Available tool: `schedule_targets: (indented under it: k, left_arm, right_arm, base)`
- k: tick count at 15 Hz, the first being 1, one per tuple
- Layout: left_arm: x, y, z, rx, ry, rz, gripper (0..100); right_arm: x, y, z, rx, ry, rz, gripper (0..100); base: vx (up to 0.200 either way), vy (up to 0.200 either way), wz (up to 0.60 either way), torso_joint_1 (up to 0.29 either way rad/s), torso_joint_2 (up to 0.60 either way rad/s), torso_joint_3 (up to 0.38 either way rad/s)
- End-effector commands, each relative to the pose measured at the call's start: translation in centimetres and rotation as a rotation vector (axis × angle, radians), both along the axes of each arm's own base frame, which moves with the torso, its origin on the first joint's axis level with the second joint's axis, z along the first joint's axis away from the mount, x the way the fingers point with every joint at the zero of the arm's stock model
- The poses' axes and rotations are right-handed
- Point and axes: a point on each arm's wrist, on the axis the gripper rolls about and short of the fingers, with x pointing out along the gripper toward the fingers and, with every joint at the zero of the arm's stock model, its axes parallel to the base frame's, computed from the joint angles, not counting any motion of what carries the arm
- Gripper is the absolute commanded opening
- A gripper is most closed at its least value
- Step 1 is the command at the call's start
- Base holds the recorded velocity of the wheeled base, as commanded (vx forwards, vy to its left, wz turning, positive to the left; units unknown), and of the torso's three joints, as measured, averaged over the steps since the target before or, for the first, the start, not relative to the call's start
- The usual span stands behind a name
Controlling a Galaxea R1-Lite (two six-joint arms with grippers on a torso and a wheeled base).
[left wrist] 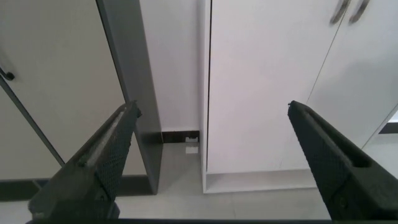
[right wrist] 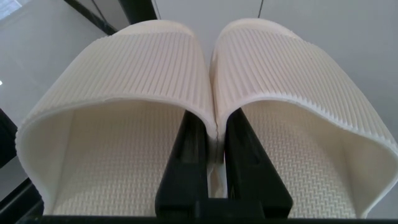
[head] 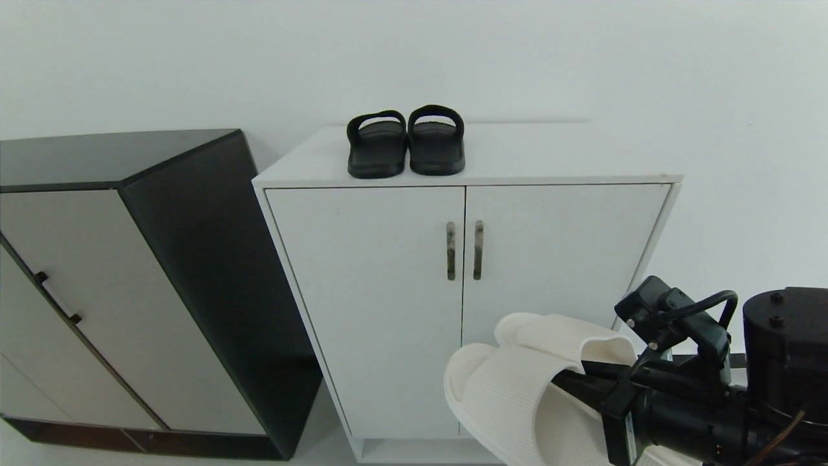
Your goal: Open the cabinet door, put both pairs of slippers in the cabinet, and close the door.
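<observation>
Cabinet (head: 362, 162) is white with two leaves. The left door (head: 369, 310) and right door (head: 556, 259) are both shut, and the paired vertical handles (head: 450, 251) sit just beside the centre seam. The black slippers (head: 406, 142) rest side by side on the cabinet top, near its front edge. The white slippers (head: 517, 382) are held low in front of the right door by the right gripper (right wrist: 214, 134). It has one finger inside each slipper, and the jaws pinch the two adjoining strap walls together. The left gripper (left wrist: 212, 111) is empty with its jaws spread wide. It faces the lower left corner of the cabinet, next to the dark cabinet (head: 194, 259), and the handles are well above it. Judgement: the step in hand is opening a door, and that falls to the free left arm. It should come up to handle height, straddle one handle across its bar, close fully, then pull along the hinge arc rather than straight back. Risks: the loaded right arm sits in the right door's swing, and the black pair could shift if the cabinet is jolted.
</observation>
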Motion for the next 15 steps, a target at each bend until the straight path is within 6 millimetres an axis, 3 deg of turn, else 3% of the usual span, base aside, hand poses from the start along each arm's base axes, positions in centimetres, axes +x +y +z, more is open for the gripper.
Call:
schedule_targets:
  k: [1,10,13,14,15]
  left_arm:
    - [0.0,0.0,0.0,0.002,0.000,-0.003,100]
    - [0.1,0.0,0.2,0.044,0.008,-0.014,100]
    - [0.3,0.0,0.2,0.051,0.037,-0.024,100]
    - [0.5,0.0,0.6,0.043,0.054,-0.026,100]
    - [0.4,-0.1,3.0,-0.007,0.022,-0.037,100]
  right_arm:
    - [0.0,0.1,-0.1,-0.002,0.003,0.004,0]
    - [-0.2,0.4,-0.6,-0.018,0.008,0.024,0]
    - [-0.3,0.4,-0.7,-0.024,0.008,0.030,0]
    - [-0.3,0.4,-0.7,-0.023,0.009,0.031,0]
    - [-0.3,0.4,-0.8,-0.024,0.010,0.031,0]
  base:
    - [0.000,0.000,0.00,-0.129,0.47,0.334]
    - [0.000,0.000,0.00,-0.072,0.44,0.366]
    - [0.000,0.000,0.00,-0.001,0.14,0.124]
    - [0.000,0.000,0.00,0.000,0.00,0.000]
    - [0.000,0.000,0.00,0.000,0.00,0.000]
